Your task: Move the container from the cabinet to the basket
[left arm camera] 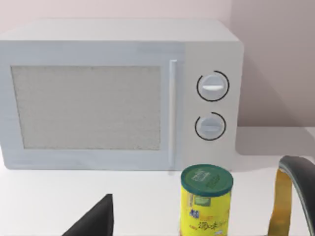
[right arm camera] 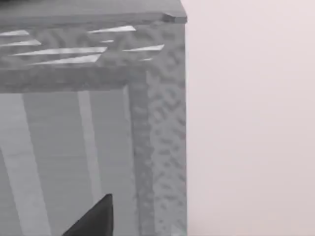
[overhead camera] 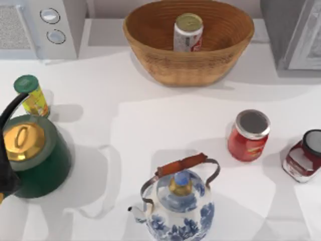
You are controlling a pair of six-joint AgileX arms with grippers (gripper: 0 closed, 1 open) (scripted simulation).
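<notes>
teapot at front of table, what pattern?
White with blue floral painting, gold-and-blue knob, reddish-brown handle grip: teapot, clearest in the top view.

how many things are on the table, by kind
cans: 2 (container, yellow can)
jars: 2 (red jar, dark red jar)
kettles: 2 (green kettle, blue-white kettle)
basket: 1
microwave: 1
cabinet: 1
total: 9

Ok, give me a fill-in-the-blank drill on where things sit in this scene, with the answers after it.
1. The container stands upright inside the ____.
2. The yellow can has a ____ cap.
3. The microwave has ____ round knobs.
4. The red jar has a ____ lid.

Missing words: basket; green; two; silver.
</notes>
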